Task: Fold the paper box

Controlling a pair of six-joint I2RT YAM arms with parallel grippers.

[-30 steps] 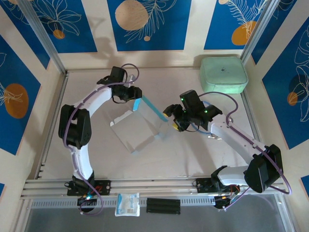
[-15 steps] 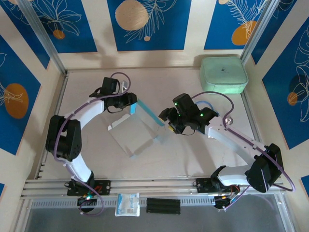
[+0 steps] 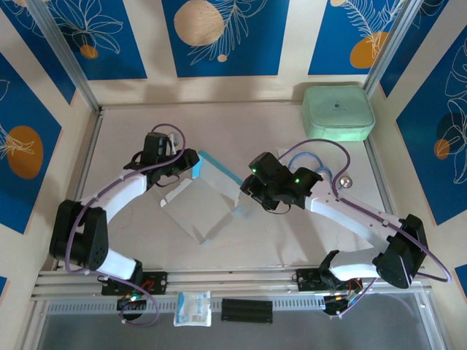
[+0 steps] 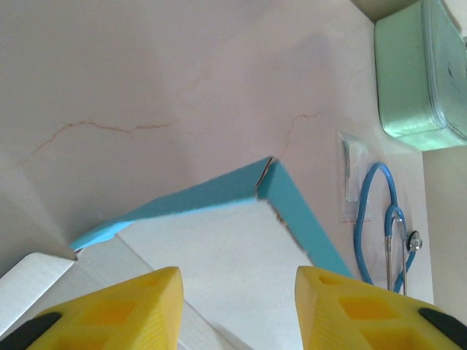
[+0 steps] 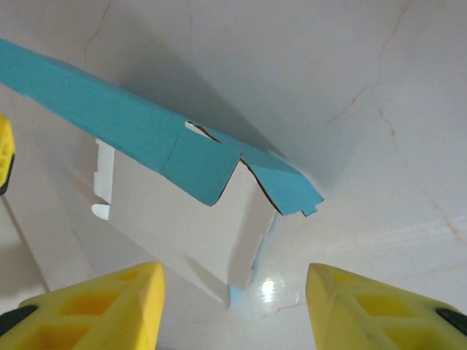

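The paper box (image 3: pixel 198 203) lies partly folded in the middle of the table, whitish inside, with a light blue wall (image 3: pixel 219 167) raised along its far edge. My left gripper (image 3: pixel 193 165) sits at the box's far left corner. In the left wrist view its jaws (image 4: pixel 237 295) stand open over the white inner panel (image 4: pixel 219 248), and two blue flaps (image 4: pixel 299 215) meet at a corner beyond them. My right gripper (image 3: pixel 245 192) is at the box's right edge, open (image 5: pixel 233 292), with nothing between its fingers. Blue flaps (image 5: pixel 139 124) rise just ahead of it.
A mint-green case (image 3: pixel 338 113) stands at the back right corner, also in the left wrist view (image 4: pixel 419 73). A blue stethoscope lies behind the right arm. A white packet (image 3: pixel 193 308) and a black part (image 3: pixel 246 310) rest on the front rail.
The left arm has swung left and nearer, bringing its gripper down to the box's far left corner. The right gripper has stayed near the box's edge, its jaws narrowing. The box shifted slightly left.
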